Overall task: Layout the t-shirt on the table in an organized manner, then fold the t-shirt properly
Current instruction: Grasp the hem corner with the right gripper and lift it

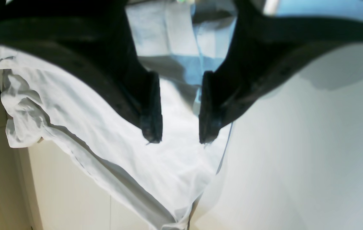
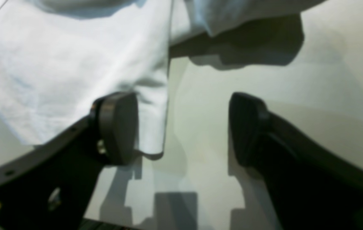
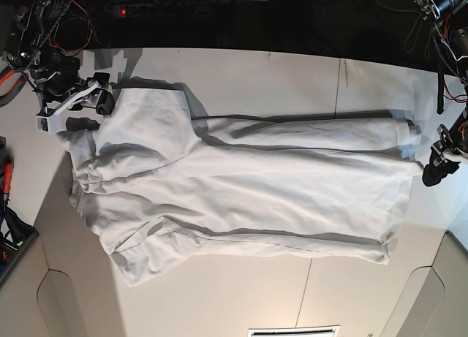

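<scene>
Shirt (image 3: 241, 191) lies lengthwise across the desk (image 3: 241, 300), one gripper at each end. Right gripper (image 2: 181, 127) gapes wide, hem beside one finger; left gripper (image 1: 179, 127) spread above cloth, holding nothing.

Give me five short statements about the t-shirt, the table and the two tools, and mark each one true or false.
1. The t-shirt lies spread lengthwise across the table. True.
2. The t-shirt is folded into a small neat square. False: it is spread out, wrinkled, with only loose folds along its edges.
3. The right tool stands open with bare table between its fingers. True.
4. The right tool is clamped on a sleeve. False: one finger overlaps the cloth's edge in the right wrist view, but nothing sits between the two.
5. A second garment lies on the table. False: the white t-shirt is the only cloth.
</scene>
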Available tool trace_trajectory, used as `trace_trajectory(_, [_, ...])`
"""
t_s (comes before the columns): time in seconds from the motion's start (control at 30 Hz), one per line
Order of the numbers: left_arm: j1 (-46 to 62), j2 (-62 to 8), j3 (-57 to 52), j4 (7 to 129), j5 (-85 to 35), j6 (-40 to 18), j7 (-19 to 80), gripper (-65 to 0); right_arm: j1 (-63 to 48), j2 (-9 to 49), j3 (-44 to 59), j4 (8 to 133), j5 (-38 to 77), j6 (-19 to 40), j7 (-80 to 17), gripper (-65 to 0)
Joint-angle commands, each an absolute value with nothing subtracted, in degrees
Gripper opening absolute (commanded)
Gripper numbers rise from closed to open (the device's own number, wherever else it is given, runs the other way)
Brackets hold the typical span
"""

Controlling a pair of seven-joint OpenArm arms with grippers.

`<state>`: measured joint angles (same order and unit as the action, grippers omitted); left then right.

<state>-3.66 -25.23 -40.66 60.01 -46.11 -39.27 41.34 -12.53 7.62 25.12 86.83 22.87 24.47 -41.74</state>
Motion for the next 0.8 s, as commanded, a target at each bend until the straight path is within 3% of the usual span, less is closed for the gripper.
trace_trajectory(0.0, [-4.4,-26.5,-40.8,61.0,-47.5,-40.0,40.5,-42.0,-12.8,7.9,25.1,86.9,23.6,24.7,-44.3,-20.5])
trace_trajectory(0.33, [-4.4,-26.5,-40.8,61.0,-47.5,-40.0,40.5,-42.0,-12.8,7.7,25.1,86.9,31.2,27.5,-48.0,-22.3])
trace_trajectory(0.4, [-4.4,-26.5,-40.8,61.0,-47.5,-40.0,40.5,-42.0,-12.8,7.7,25.1,86.9,32.0,27.9,-48.1,-32.3])
trace_trajectory(0.5, [-4.4,-26.5,-40.8,61.0,-47.5,-40.0,40.5,-42.0,-12.7,7.7,25.1,86.9,35.9,27.9,-49.7,-60.0])
trace_trajectory(0.53, [-4.4,-26.5,-40.8,61.0,-47.5,-40.0,40.5,-42.0,-12.7,7.7,25.1,86.9,37.6,27.9,-50.3,-65.0])
trace_trajectory(0.77, [-4.4,-26.5,-40.8,61.0,-47.5,-40.0,40.5,-42.0,-11.1,7.7,25.1,87.0,47.9,29.5,-51.5,-65.0])
